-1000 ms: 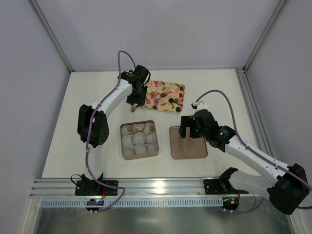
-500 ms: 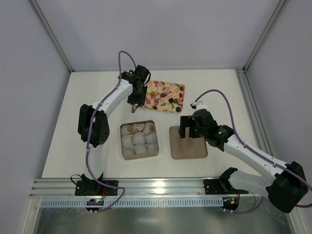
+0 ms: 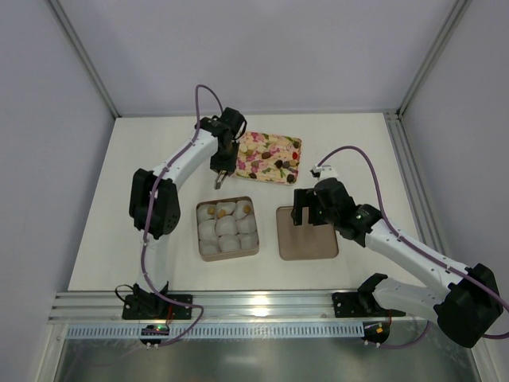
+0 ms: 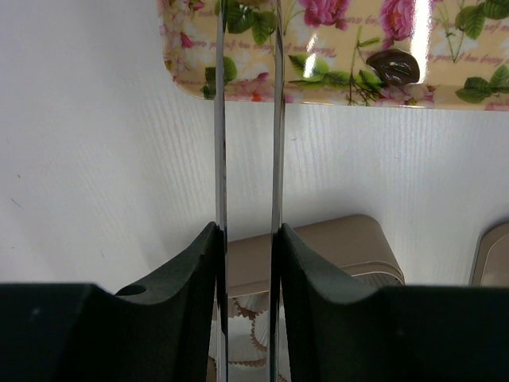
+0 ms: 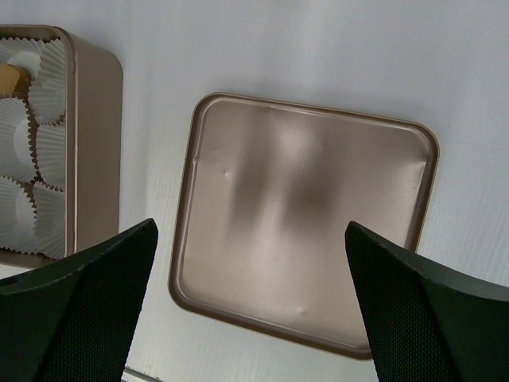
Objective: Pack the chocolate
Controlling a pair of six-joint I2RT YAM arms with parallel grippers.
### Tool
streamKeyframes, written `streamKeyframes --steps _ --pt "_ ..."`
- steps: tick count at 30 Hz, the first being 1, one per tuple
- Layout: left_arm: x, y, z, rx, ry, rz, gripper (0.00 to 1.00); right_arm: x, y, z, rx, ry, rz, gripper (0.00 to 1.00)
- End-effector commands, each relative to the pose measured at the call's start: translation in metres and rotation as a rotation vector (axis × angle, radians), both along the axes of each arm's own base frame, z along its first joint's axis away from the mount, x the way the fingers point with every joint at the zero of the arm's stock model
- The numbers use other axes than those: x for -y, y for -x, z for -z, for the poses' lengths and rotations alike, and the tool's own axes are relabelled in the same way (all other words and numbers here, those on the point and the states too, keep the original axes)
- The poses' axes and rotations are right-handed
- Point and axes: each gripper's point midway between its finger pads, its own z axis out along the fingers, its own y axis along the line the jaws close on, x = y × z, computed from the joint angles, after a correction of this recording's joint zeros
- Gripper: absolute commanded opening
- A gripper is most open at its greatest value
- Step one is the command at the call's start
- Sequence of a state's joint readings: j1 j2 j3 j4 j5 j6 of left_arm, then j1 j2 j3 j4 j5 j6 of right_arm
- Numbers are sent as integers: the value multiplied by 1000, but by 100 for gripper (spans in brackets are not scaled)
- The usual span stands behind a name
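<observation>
Left jaws stood narrow, nothing visible between them, above the tabletop [image 3: 159, 239] between tray [image 3: 270, 156] and box [image 3: 203, 248]. Right jaws gaped wide over the lid [image 3: 307, 233]. Chocolate [image 4: 393, 67] lay on tray and in box.

1. You see one dark brown chocolate [image 4: 392, 66], glossy and oval, lying flat near the edge of the floral tray [image 4: 334, 40].
2. You see three tan-gold chocolates [image 3: 211, 212] sitting in white paper cups [image 3: 227, 227] in the far row of the square box [image 3: 227, 257].
</observation>
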State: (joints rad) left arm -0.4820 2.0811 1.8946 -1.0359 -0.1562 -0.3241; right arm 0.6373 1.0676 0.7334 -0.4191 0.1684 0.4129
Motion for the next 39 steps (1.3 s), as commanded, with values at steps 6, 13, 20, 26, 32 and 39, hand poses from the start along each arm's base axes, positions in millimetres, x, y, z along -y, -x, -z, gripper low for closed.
streamKeyframes --steps 6,13,20,26,32,39 --pt "4 -14 -38 97 51 9 32 -7 -13 -21 57 -33 -5 100" --pt "2 -13 -50 118 53 8 32 -7 -13 -21 56 -32 -3 100" --pt "-1 -10 -50 108 40 11 33 -8 -12 -19 50 -33 -3 100" --pt "-3 -2 -56 109 51 14 38 -7 -13 -19 51 -32 -1 100" --pt "0 6 -59 100 83 28 42 -8 -13 -18 46 -35 -4 100" --pt "0 14 -58 83 95 54 42 -10 -13 -18 48 -40 -7 100"
